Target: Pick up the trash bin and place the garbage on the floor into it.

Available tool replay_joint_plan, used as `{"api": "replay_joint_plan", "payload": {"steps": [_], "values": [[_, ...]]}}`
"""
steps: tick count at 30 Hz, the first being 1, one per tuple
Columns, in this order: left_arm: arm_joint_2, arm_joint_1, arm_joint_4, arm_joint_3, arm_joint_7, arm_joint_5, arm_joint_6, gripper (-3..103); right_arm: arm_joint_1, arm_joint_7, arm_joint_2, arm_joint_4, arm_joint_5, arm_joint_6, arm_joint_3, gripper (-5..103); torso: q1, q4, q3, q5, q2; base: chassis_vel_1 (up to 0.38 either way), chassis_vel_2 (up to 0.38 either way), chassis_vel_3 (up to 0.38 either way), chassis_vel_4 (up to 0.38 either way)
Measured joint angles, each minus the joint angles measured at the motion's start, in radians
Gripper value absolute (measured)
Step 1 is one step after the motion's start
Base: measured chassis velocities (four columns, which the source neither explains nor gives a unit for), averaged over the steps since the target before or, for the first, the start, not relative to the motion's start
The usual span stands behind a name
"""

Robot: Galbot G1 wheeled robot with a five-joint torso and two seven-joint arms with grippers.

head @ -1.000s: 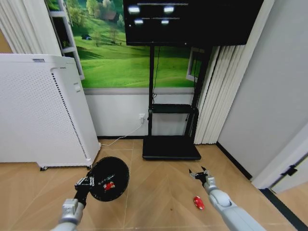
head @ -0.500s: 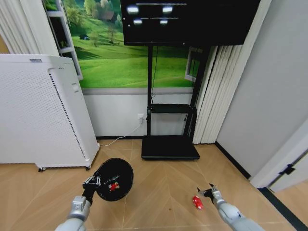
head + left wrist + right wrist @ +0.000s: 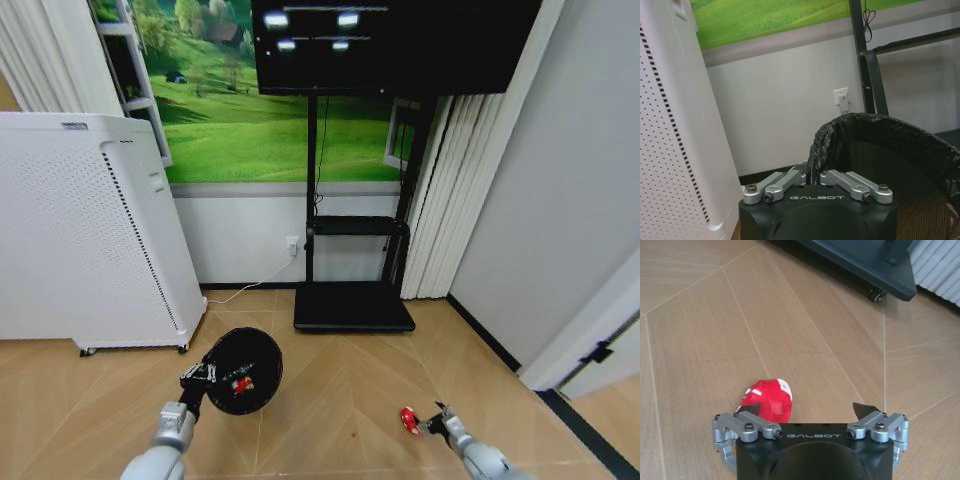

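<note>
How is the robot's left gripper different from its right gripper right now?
The left gripper is shut on the trash bin rim, holding it up; the right gripper is open and holds nothing. The left one is raised off the floor; the right one is down low with its left finger at the red wrapper. Both are black and silver.

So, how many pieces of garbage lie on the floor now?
1: a red-and-white wrapper on the wood floor, right at the open right gripper. Something red shows inside the trash bin; more may be hidden there.
</note>
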Motion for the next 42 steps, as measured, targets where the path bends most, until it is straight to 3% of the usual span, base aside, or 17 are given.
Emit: {"api": "replay_joint_plan", "payload": {"steps": [10,16,19,21,29,37,42], "values": [[-0.002,-0.001,0.008,0.005,-0.001,0.003,0.002,7,0.043,-0.015,0.035,-0.093,-0.014,0.021,-0.042,100,0.000,0.0000,0.000,-0.0010,0.000,0.000,0.000,0.000,0.000],[-0.002,0.017,0.010,0.005,-0.002,0.012,0.002,7,0.106,-0.039,0.086,-0.244,-0.070,0.062,-0.064,100,0.000,0.0003,-0.001,-0.0014,0.001,0.000,0.000,0.000,0.000],[0.003,0.016,0.014,-0.002,-0.002,0.012,-0.002,7,0.075,-0.031,0.050,-0.162,-0.028,0.059,-0.045,100,0.000,-0.0003,0.001,0.0023,0.000,0.000,0.000,0.000,0.000],[0.000,0.013,0.017,0.004,-0.002,0.016,-0.003,7,0.066,-0.028,0.030,-0.118,-0.002,0.045,-0.036,100,0.000,-0.0010,0.001,0.0023,-0.001,0.000,0.000,0.000,0.000],[-0.013,0.007,0.017,0.017,-0.002,0.025,-0.003,7,-0.011,-0.017,-0.066,0.061,0.037,0.041,0.016,100,0.000,-0.0001,0.000,0.0003,0.000,0.000,0.000,0.000,0.000],[-0.018,0.001,0.025,0.018,-0.003,0.029,-0.007,7,-0.086,-0.021,-0.071,0.098,0.009,0.056,0.048,100,0.000,-0.0003,0.000,0.0001,0.000,0.000,0.000,0.000,0.000],[-0.025,0.001,0.028,0.022,-0.003,0.034,-0.009,7,-0.078,-0.021,-0.022,0.036,-0.010,0.068,0.056,100,0.000,-0.0002,0.000,0.0001,0.000,0.000,0.000,0.000,0.000]]}}
